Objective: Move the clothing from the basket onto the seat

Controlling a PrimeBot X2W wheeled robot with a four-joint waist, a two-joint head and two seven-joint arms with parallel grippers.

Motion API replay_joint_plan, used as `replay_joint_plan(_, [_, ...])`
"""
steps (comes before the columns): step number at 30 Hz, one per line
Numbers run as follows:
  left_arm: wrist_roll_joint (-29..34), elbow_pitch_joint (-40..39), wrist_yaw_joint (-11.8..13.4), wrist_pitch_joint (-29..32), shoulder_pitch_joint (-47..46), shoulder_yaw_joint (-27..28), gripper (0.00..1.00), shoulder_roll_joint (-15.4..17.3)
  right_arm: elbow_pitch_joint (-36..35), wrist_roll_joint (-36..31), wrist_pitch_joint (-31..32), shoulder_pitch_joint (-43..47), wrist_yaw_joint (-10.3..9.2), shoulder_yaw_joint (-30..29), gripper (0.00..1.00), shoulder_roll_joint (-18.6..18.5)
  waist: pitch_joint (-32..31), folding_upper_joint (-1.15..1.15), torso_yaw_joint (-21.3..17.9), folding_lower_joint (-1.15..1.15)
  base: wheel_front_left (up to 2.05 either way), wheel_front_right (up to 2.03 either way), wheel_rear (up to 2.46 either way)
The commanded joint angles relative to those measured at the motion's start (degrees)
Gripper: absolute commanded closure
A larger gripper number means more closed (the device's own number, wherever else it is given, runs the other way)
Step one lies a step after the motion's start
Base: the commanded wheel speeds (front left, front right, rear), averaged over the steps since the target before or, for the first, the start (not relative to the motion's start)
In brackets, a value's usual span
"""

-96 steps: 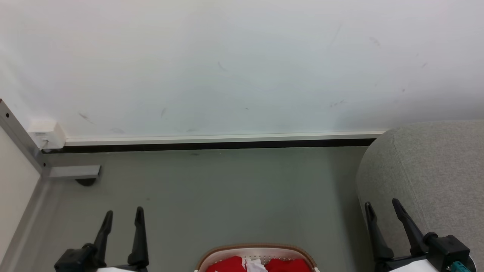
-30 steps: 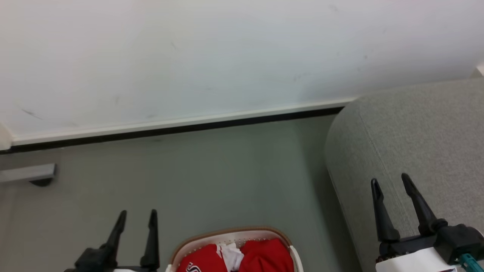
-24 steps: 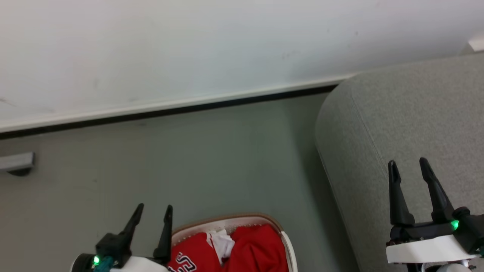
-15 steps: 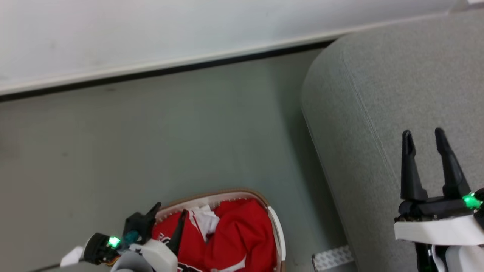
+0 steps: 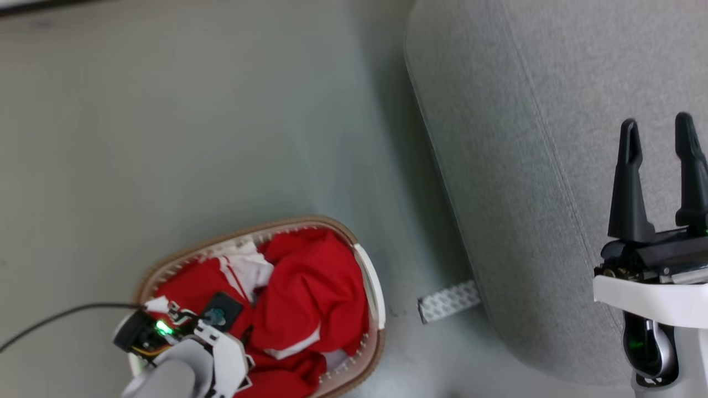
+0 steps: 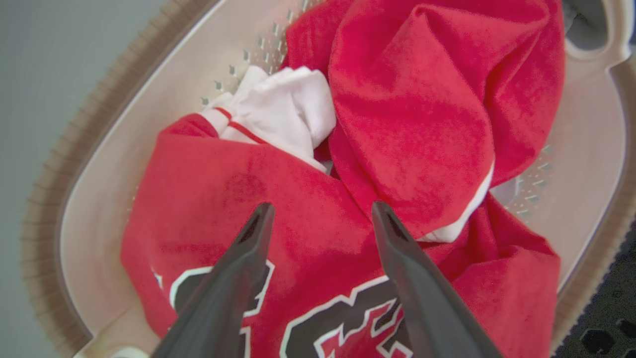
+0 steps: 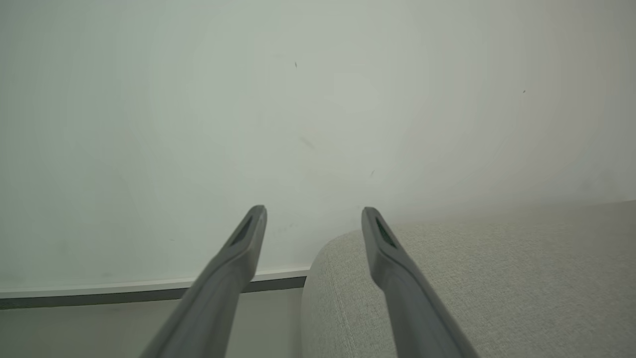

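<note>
Our left gripper (image 6: 320, 206) hangs over the basket (image 5: 369, 279) at the near left, jaws apart just above the red clothing (image 6: 412, 114) heaped inside it; whether the tips touch the cloth we cannot tell. Our right gripper (image 5: 656, 119) hovers over the grey seat (image 5: 514, 166) on the right, jaws apart and empty, and the seat stands near the basket.

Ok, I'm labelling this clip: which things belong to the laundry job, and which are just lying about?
Part of the job:
red clothing, in the white basket
grey seat
left gripper, open over the clothing
right gripper, open over the seat

Just lying about:
white patterned strip on the floor beside the seat
black cable left of the basket
</note>
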Motion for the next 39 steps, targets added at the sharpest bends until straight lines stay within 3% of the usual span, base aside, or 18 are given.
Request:
replay_joint_plan(1, [1.0,1.6,-0.1,0.4,-1.6,-1.6,0.00,1.4,-0.6,0.6,0.0,-1.1,-0.12,0.2,0.00,0.1,4.7,0.00,-2.8,-0.01,0.00,0.00,0.00])
replay_joint_plan(11, [0.3,12.8,0.0,6.7,-9.1,-13.3,0.00,4.4,-1.4,2.7,0.0,-2.4,-0.12,0.6,0.00,0.1,11.3,0.00,-5.8,-0.01,0.00,0.00,0.00])
replay_joint_plan(21, [-4.4,16.0,0.0,8.1,-11.4,-20.0,0.00,5.2,-2.1,0.7,0.0,-2.9,-0.12,1.8,0.00,0.1,13.8,0.00,-4.4,-0.01,0.11,0.11,0.11])
replay_joint_plan(22, [-5.0,16.1,0.0,7.7,-11.5,-20.4,0.05,5.3,-2.1,0.7,0.0,-3.0,-0.12,1.8,0.00,0.1,13.9,0.00,-4.3,-0.01,0.00,0.00,0.00])
replay_joint_plan(23, [-5.6,16.2,0.0,7.2,-11.5,-20.8,0.23,5.2,-2.0,0.6,0.0,-3.1,-0.12,1.8,0.00,0.1,13.8,0.00,-4.2,-0.01,0.00,0.00,0.00])
replay_joint_plan(25, [-6.8,16.1,0.0,5.8,-11.7,-21.5,0.99,4.9,-1.8,0.3,0.0,-3.2,-0.12,1.9,0.00,0.1,13.4,0.00,-3.7,-0.01,0.00,0.00,0.00])
replay_joint_plan(32, [-9.2,15.8,0.0,3.0,-12.6,-24.2,1.00,2.3,-0.9,-1.1,0.0,-3.7,-0.12,2.2,0.00,0.1,10.3,0.00,-1.5,-0.01,0.00,0.00,0.00])
replay_joint_plan(39, [-12.4,15.9,0.0,-0.2,-10.2,-24.6,1.00,-1.2,0.4,-3.0,0.0,-2.9,-0.12,1.9,0.00,0.0,2.1,0.00,1.1,-0.01,0.00,0.00,0.00])
